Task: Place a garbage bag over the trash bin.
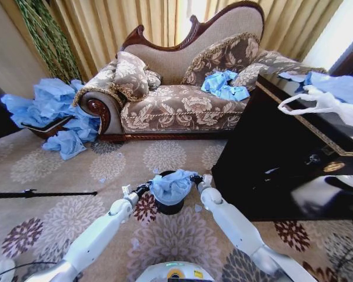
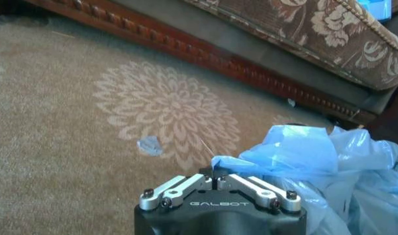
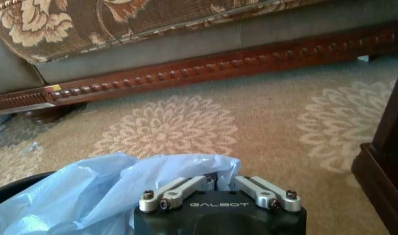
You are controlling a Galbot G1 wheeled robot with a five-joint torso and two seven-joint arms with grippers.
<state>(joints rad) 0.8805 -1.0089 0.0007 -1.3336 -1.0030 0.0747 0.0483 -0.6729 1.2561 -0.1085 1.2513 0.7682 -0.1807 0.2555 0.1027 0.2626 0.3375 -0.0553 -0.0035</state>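
On the patterned carpet (image 1: 59, 176) before an ornate sofa (image 1: 182, 100), the robot worked at a small black trash bin (image 1: 169, 205) with both arms. At far left, heaps of blue bags (image 1: 53, 111) lay piled beside the sofa's arm, and a thin black rod (image 1: 41, 193) lay flat on the carpet. The left gripper (image 1: 146, 187) sat at the bin's left rim, its fingers pinched closed on a fold of the garbage bag (image 1: 172, 185); the left wrist view showed the left gripper (image 2: 216, 179) nipping a thin edge of the crinkled light blue garbage bag (image 2: 304, 152), with a scrap of plastic (image 2: 149, 145) lying apart on the carpet. The bag lay bunched over the bin's mouth, covering its top while the black wall below stayed bare. The right gripper (image 1: 195, 178) sat at the bin's right rim, clamped on the bag's opposite edge; the right wrist view showed the right gripper (image 3: 220, 181) closed with the garbage bag (image 3: 120, 181) gathered against it, the trash bin (image 3: 9, 191) rim just beside. At right, a dark glossy cabinet (image 1: 270, 170) carried a white plastic bag (image 1: 323, 104) on its top.
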